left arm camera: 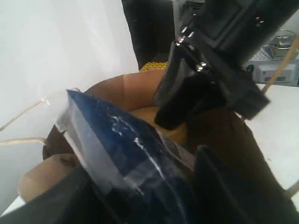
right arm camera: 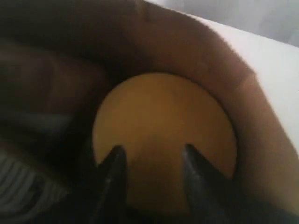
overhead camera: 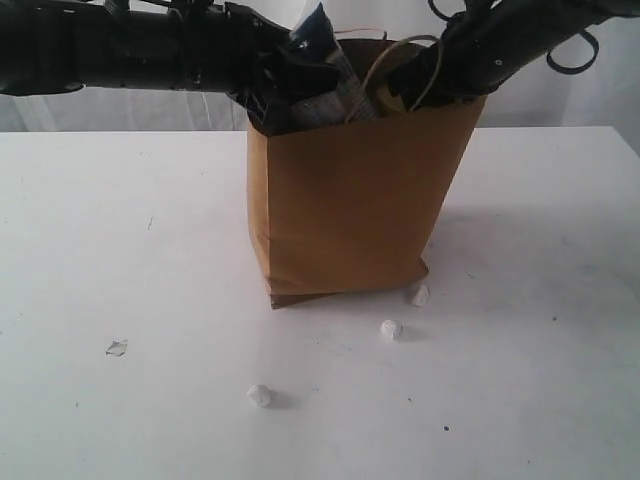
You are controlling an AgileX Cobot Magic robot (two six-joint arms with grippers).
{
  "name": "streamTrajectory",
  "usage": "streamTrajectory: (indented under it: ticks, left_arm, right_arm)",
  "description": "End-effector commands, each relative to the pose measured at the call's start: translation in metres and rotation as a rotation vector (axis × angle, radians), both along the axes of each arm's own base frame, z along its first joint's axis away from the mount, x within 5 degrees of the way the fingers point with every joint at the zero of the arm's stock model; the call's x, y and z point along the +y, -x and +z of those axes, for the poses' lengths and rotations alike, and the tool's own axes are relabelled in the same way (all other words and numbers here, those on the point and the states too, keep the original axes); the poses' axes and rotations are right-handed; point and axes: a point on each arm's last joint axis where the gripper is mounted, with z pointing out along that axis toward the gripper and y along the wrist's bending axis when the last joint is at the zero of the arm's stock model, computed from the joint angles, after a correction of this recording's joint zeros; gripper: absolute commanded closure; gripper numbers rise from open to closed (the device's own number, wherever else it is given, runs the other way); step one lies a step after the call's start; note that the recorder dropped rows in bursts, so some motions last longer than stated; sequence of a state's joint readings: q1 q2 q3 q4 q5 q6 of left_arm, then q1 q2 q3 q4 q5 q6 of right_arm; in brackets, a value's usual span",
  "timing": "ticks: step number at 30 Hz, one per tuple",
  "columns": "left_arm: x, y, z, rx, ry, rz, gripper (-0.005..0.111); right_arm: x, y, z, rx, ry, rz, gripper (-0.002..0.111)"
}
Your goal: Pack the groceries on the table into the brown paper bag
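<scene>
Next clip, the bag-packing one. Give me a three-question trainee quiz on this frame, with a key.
1. True or false: a grocery package lies on the table outside the brown paper bag.
2. What sticks out of the bag's top? A) brown pouch B) long blue-white packet C) small carton
3. Fill in: the right gripper's fingertips hang over a ___ lid.
Key: 1 false; 2 B; 3 gold.

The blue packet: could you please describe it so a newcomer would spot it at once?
A tall brown paper bag stands on the white table. The packet sticks up out of its open top, toward the left. It alone is long, glossy and dark blue; the lid beside it is round and yellow.
</scene>
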State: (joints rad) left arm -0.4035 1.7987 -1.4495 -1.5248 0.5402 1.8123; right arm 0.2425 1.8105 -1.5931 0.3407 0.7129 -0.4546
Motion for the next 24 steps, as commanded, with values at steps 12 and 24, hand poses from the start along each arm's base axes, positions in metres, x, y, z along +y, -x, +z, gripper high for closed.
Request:
streamTrajectory:
  ticks: [12, 24]
  left_arm:
    - [0.0, -0.003, -0.004, 0.012, -0.005, 0.016, 0.061]
    - [-0.001, -0.001, -0.003, 0.014, 0.002, -0.009, 0.054]
  right_arm:
    - [0.018, 0.019, 0.057, -0.278, -0.231, 0.17, 0.047]
    - [0.04, 0.01, 0.044, -0.19, -0.469, 0.145, 0.047]
